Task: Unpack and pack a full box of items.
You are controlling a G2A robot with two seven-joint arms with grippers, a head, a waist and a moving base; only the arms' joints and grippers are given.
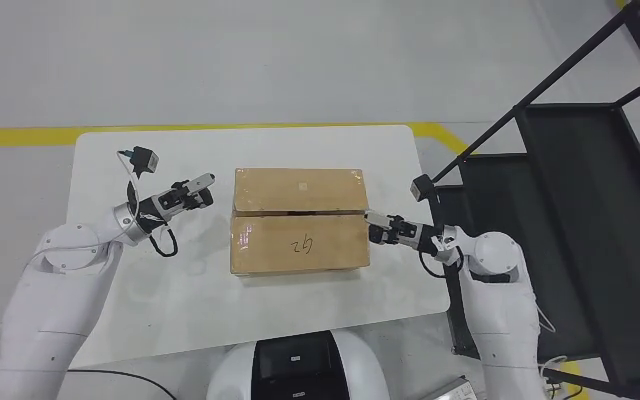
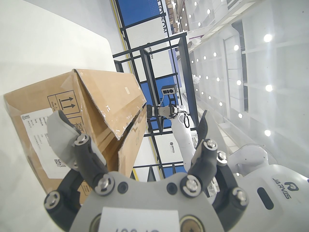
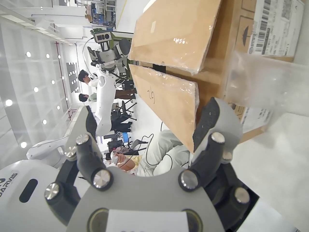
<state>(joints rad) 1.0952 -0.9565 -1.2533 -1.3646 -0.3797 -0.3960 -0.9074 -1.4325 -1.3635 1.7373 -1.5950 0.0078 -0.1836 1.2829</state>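
While both my pincers stand released, the box [image 1: 300, 240] lies between them: right pincer [image 1: 378, 228] hard by its end at the flap seam [image 1: 300, 212], left pincer [image 1: 200, 187] just off the opposite end. Risk: one-sided pushing would slide the box; loose tape [image 3: 179, 40] could snag a finger.

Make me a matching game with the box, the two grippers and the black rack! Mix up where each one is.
Things:
1 cardboard box
2 left gripper
3 right gripper
4 black rack

Places:
A beside the table, on the robot's right
B open, near the box's left end
C in the middle of the table
D open, at the box's right end

Pairs: 1-C, 2-B, 3-D, 4-A
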